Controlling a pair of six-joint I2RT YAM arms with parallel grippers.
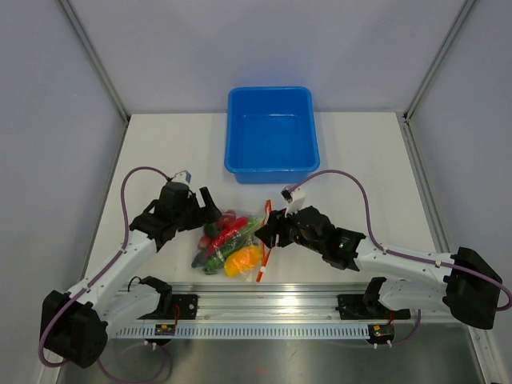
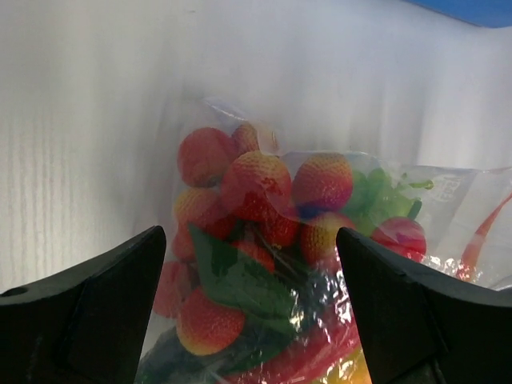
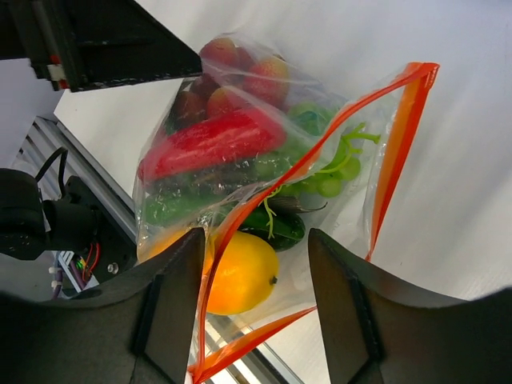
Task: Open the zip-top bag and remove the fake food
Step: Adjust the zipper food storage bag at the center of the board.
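The zip-top bag (image 1: 234, 244) lies on the table between my two grippers, its orange-red zip strip (image 3: 398, 152) parted so the mouth gapes toward the right wrist camera. The fake food is inside: a red chili (image 3: 210, 144), an orange-yellow fruit (image 3: 240, 274), green grapes (image 3: 328, 178), a dark green vegetable (image 3: 276, 226) and red-and-yellow balls (image 2: 256, 186). My left gripper (image 1: 210, 210) is open at the bag's closed end, the balls showing between its fingers (image 2: 88, 312). At the mouth, my right gripper (image 3: 256, 276) is open, one lip of the zip strip running beside its left finger (image 3: 170, 312).
A blue tub (image 1: 272, 132) stands beyond the bag toward the back of the table. The metal rail (image 1: 272, 300) carrying the arm bases runs along the near edge, just in front of the bag. Grey walls close in the left, right and back.
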